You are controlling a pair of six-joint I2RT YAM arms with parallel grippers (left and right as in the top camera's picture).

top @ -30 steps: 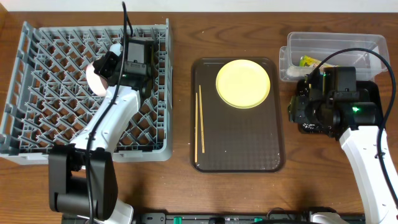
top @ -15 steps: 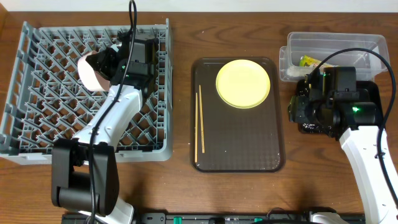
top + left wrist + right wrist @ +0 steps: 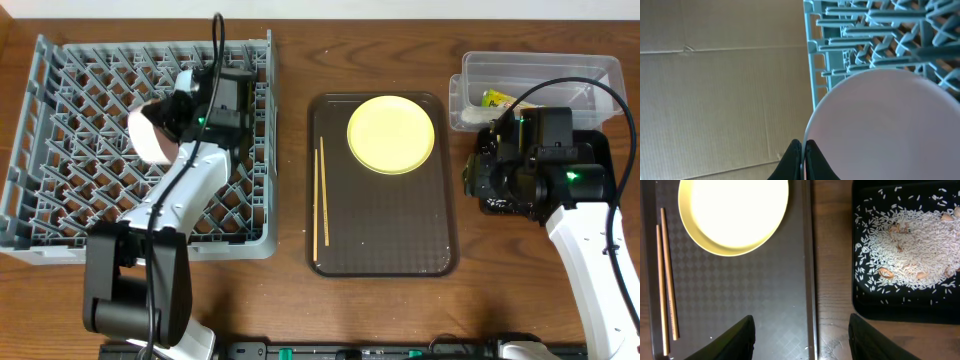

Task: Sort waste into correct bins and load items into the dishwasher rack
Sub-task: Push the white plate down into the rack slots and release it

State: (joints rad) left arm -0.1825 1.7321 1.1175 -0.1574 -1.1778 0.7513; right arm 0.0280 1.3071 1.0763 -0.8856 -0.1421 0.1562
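My left gripper [image 3: 803,159] is shut on the rim of the white bowl [image 3: 880,125]. It holds the bowl tilted on edge over the grey dishwasher rack [image 3: 70,150], as the overhead view shows the bowl [image 3: 148,135]. My right gripper [image 3: 800,340] is open and empty above the gap between the brown tray [image 3: 740,305] and the black tray [image 3: 900,307], which holds the rice [image 3: 912,235]. The yellow plate [image 3: 391,133] and chopsticks [image 3: 319,200] lie on the brown tray. The snack wrapper [image 3: 497,98] lies in the clear tub [image 3: 540,70]. The blue bowl and cup are out of view.
The rack's pegs [image 3: 865,35] stand close behind the bowl. The right arm [image 3: 530,165] covers much of the black tray in the overhead view. Bare wooden table [image 3: 290,150] lies between the rack and the brown tray.
My left gripper has turned the white bowl further onto its edge and shifted it slightly over the rack. The right arm has not moved.
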